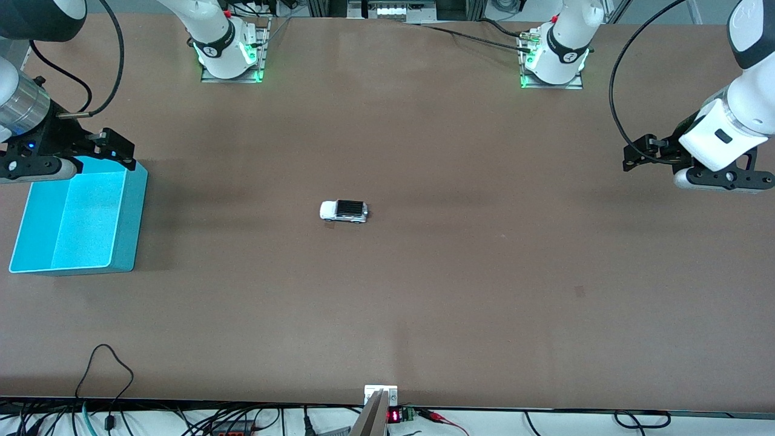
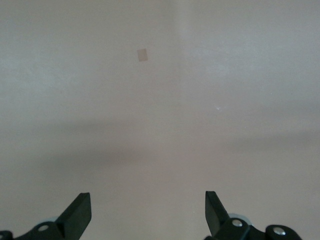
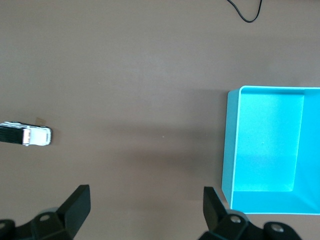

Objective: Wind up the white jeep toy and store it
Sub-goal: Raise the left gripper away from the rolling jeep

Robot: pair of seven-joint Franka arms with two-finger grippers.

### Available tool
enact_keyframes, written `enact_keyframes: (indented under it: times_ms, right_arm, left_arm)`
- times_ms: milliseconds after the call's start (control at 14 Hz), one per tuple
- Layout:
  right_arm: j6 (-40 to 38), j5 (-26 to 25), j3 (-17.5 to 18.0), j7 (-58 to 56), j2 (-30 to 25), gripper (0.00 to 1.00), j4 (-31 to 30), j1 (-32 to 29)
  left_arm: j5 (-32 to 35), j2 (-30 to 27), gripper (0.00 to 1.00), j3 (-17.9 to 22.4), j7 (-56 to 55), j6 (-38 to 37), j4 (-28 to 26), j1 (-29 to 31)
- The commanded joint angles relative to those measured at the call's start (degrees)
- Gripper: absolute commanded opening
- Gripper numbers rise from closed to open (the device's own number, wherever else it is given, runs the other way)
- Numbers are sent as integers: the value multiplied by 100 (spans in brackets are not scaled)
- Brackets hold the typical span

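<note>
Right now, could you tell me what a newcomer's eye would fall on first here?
Probably the bright turquoise bin at the right arm's end of the table. Next, the white jeep toy alone mid-table. Both tools wait open at the table's ends: the right tool by the bin, the left tool over bare tabletop.

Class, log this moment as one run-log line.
white jeep toy: mid-table, untouched | left tool: open | right tool: open, by blue bin
</note>
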Motion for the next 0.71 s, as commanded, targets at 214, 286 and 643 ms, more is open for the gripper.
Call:
enact_keyframes:
  times_ms: [214, 286, 643]
  right_arm:
    - [-51, -25, 21, 72, -117, 100, -74, -1]
    - [-51, -25, 21, 72, -125, 100, -74, 8]
    - [-7, -43, -23, -33, -47, 100, -38, -79]
  left_arm:
    - [5, -66, 100, -5, 276, -92, 82, -24]
    - [5, -66, 100, 30, 276, -119, 82, -15]
    - [-4, -66, 100, 57, 329, -732, 476, 20]
